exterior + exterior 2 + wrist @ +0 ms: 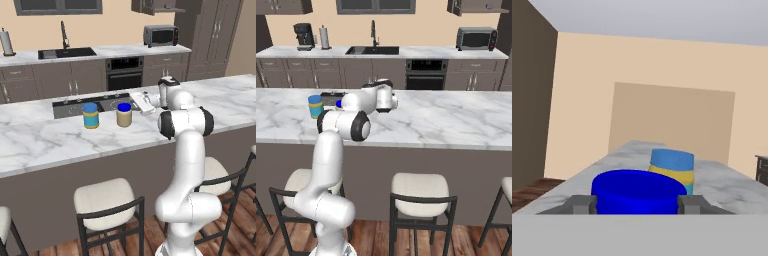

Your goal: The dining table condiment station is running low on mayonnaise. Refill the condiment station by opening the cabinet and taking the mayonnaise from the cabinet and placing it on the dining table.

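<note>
Since the mayonnaise (124, 114) already stands on the dining table (45, 140), the gripper (637, 204) straddles its blue lid with fingers at three and nine o'clock; whether they pinch it I cannot tell. The teal-and-yellow jar (91, 115) sits just beside, at one o'clock.

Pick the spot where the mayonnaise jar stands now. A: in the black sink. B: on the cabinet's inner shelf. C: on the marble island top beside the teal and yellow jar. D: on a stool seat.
C: the mayonnaise stands upright on the dining table, just beside the teal and yellow jar, near the cooktop panel.
</note>
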Available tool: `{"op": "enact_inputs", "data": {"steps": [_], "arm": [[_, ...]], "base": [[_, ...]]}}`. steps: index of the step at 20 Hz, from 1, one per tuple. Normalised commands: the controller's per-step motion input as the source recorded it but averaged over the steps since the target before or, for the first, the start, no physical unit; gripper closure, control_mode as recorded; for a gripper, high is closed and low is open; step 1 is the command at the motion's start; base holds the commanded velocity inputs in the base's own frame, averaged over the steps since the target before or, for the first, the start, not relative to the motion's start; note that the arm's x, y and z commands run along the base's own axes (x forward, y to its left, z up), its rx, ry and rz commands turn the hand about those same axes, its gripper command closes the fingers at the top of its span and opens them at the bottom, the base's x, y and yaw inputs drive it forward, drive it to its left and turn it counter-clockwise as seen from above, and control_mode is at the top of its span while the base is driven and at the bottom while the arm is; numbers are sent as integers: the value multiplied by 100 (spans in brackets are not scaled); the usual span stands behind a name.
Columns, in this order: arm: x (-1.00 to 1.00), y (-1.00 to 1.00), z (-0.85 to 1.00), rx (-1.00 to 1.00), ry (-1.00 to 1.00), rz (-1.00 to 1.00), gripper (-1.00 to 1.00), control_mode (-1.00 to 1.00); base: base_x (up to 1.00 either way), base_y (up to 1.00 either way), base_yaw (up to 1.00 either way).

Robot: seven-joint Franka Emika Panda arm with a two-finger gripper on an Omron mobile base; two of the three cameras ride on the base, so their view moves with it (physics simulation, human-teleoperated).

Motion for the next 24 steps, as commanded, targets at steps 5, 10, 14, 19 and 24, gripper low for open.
{"op": "enact_inputs", "data": {"steps": [5, 10, 14, 19, 24], "arm": [[0, 0, 1, 0, -4, 0, -100, -100], [0, 0, 9, 0, -1, 0, -100, -100], [0, 0, 26, 0, -1, 0, -100, -100], [-54, 0, 34, 0, -5, -5, -100, -100], [-97, 0, 18, 0, -8, -9, -100, -100]], "base": [[0, 0, 0], [0, 0, 0], [0, 0, 0], [0, 0, 0], [0, 0, 0]]}}
